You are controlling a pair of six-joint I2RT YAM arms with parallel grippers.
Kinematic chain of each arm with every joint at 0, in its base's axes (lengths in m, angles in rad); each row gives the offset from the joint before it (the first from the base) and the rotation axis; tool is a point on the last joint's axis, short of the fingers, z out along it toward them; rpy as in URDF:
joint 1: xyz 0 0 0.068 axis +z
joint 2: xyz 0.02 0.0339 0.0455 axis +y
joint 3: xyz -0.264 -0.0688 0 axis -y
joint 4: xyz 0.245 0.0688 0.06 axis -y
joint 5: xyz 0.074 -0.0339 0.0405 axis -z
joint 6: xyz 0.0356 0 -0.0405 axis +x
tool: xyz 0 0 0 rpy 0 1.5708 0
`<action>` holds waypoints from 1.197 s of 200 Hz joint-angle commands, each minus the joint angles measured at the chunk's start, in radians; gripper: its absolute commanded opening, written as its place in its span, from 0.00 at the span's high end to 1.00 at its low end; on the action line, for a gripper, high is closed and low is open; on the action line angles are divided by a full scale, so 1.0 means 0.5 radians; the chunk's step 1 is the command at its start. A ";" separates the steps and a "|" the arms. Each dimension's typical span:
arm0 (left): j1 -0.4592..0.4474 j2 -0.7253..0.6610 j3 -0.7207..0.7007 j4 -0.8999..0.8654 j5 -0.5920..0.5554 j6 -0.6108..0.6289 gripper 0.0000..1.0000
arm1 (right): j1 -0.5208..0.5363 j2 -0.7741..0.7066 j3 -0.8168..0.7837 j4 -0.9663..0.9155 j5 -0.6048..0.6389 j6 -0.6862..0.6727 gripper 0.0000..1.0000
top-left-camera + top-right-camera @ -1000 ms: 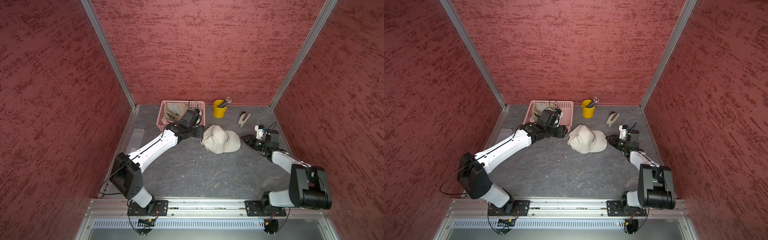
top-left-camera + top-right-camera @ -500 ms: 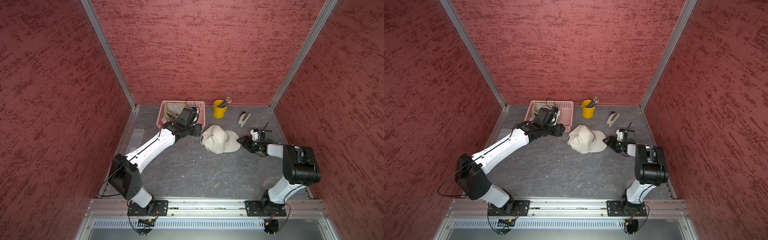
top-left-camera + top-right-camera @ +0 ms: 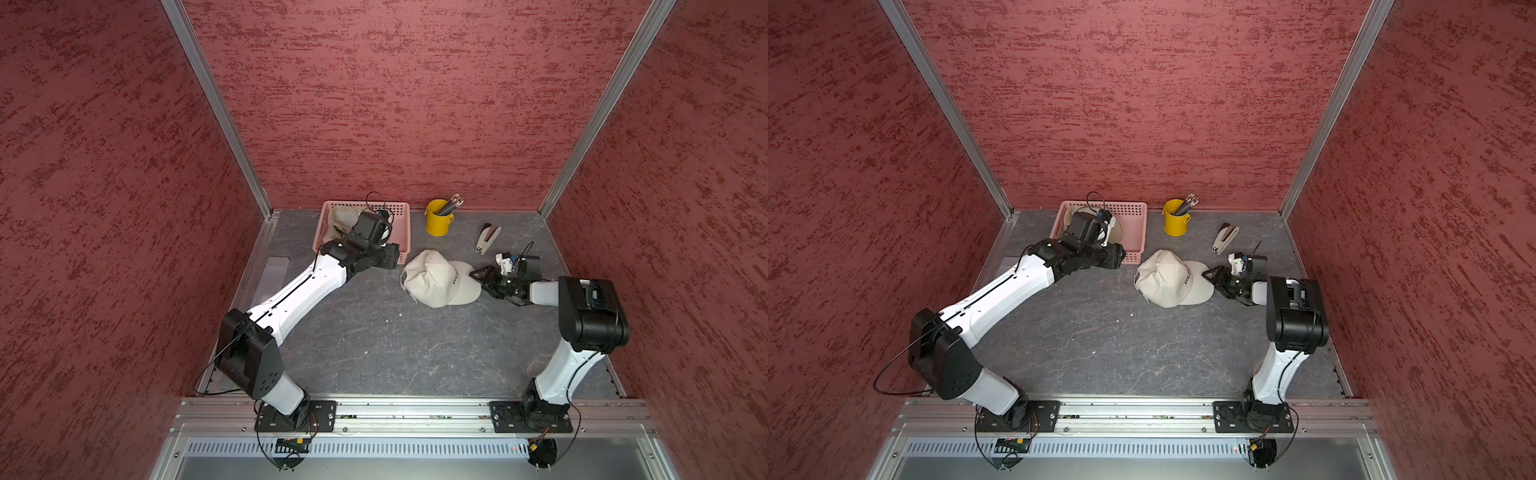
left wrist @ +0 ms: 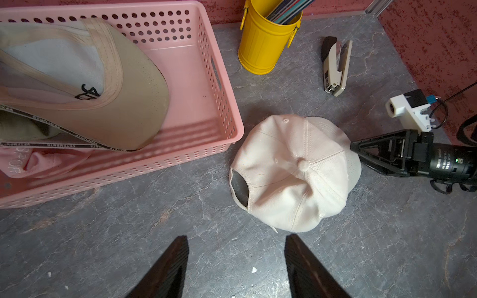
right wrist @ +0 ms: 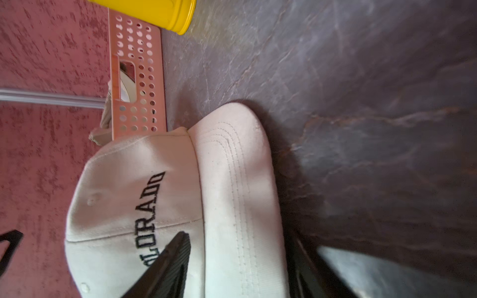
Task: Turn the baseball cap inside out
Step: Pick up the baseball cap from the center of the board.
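Right claw (image 3: 473,275) has reached the cap (image 3: 430,277) — jaws straddling its brim.

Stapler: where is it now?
In both top views the stapler lies near the back wall on the right side, between the yellow pencil cup and the right gripper, touching neither.

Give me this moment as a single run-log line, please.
cap: on table, crown up, not yet inverted | right gripper: open, astride brim | left gripper: open, empty, clear of cap
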State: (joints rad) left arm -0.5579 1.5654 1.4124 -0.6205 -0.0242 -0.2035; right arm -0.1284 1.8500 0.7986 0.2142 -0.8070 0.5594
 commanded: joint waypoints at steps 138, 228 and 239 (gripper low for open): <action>-0.759 -0.036 0.217 0.158 -0.867 0.618 0.26 | 0.500 -1.370 -0.074 -0.396 0.480 0.461 1.00; -1.274 -0.001 -0.021 0.787 -1.526 0.995 0.00 | 0.944 -1.699 0.287 -0.819 1.257 0.927 1.00; -1.300 0.000 -0.084 0.900 -1.582 1.039 0.00 | 0.964 -1.702 0.320 -0.847 1.305 0.971 1.00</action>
State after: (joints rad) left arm -1.1835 1.5688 1.4254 -0.3218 -0.6930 0.2333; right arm 0.3244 1.0180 0.8860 -0.1627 -0.2752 0.9611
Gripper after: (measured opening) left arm 0.996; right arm 0.074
